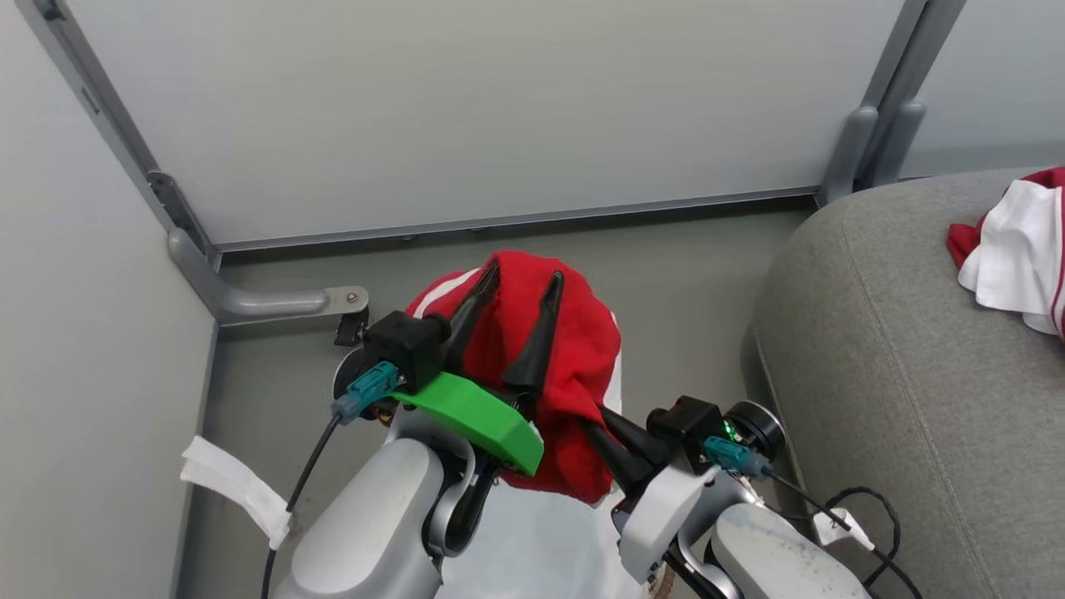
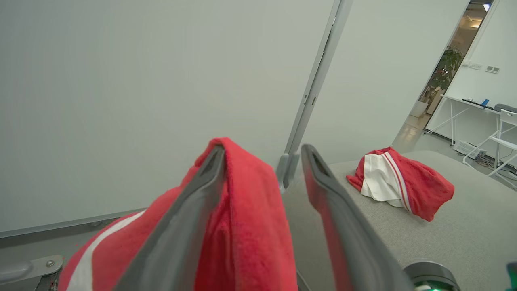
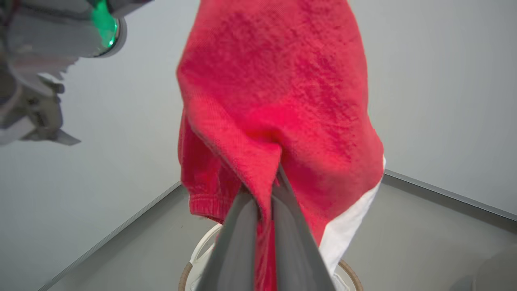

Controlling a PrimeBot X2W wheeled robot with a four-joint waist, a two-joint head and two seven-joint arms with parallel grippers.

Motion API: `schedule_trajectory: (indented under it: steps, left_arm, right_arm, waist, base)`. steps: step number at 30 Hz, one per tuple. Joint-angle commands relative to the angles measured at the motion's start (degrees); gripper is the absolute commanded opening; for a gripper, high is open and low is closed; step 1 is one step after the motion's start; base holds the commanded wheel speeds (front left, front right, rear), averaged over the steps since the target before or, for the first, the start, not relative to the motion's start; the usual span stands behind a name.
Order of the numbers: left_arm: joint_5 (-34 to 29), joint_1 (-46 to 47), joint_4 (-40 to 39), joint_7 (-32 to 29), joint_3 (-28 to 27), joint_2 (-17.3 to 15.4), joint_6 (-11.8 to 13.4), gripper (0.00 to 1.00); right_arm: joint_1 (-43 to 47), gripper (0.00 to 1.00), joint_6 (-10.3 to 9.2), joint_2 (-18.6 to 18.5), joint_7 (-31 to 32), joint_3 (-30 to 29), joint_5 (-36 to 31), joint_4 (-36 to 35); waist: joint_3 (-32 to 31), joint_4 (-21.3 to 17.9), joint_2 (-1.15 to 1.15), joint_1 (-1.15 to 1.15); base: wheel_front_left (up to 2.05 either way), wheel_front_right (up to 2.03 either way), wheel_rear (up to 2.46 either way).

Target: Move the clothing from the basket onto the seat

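A red garment with a white panel [image 1: 574, 358] hangs in the air over the basket [image 3: 186, 275], whose brown rim shows beneath it. My right gripper [image 1: 597, 431] is shut on a fold of this clothing [image 3: 282, 101] from below. My left gripper [image 1: 524, 276] stands open, its fingers pointing up. The red cloth [image 2: 242, 210] is draped over its left finger [image 2: 190, 218], and some of it lies in the gap between the fingers. A second red-and-white garment [image 1: 1011, 249] lies bunched on the grey seat [image 1: 874, 333] at the right. The left wrist view shows that garment [image 2: 404, 182] on the seat [image 2: 464, 230].
Pale wall panels close the corner behind and to the left. A metal post foot [image 1: 266, 304] stands on a caster wheel. A white strip [image 1: 237, 487] is fixed to the left arm's cable. A black cable [image 1: 869, 516] loops beside the seat's base. A doorway [image 2: 476, 81] opens far right.
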State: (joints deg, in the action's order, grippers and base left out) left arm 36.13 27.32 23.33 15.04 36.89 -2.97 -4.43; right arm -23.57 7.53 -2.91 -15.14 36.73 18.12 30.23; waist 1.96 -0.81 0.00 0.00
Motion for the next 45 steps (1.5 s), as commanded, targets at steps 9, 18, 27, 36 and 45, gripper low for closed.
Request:
schedule_trajectory:
  steps: [9,18,27,36,45]
  left_arm:
    - [-1.68,-2.06,0.95,0.08,-2.05,-1.25,-0.08,1.0]
    - [-3.56,-4.46,1.25,0.08,-4.71,-1.18,-0.9,1.0]
    - [-6.17,-3.32,2.77,0.08,-4.68,-0.7,-2.17,1.0]
    - [-8.04,-1.36,3.43,0.08,-3.64,-0.56,-2.9,1.0]
    - [-9.33,-2.18,1.75,0.08,-2.94,-1.89,-3.11,1.0]
  right_arm:
    - [6.3,0.0,-0.08,-0.13,-0.01,-4.33,0.48,-6.69]
    - [10.29,0.0,-0.08,-0.13,-0.01,-8.44,-0.27,-11.83]
    - [12.81,0.0,-0.08,-0.05,-0.01,-16.75,-1.75,-16.87]
    - [6.7,0.0,-0.08,-0.39,-0.01,-23.7,-7.64,-22.35]
    - [-14.51,0.0,-0.08,-12.34,0.0,-27.17,-12.0,-23.66]
  waist:
    - [0.7,-12.45,0.0,0.0]
    - [1.2,-25.02,0.0,0.0]
    - [3.19,-30.1,0.0,0.0]
    - [6.23,-30.61,0.0,0.0]
    - [10.29,-30.36,0.0,0.0]
  base:
    - [0.0,0.0,0.0]
    - [0.0,0.0,0.0]
    - [0.0,0.0,0.0]
    - [0.0,0.0,0.0]
    - [0.0,0.0,0.0]
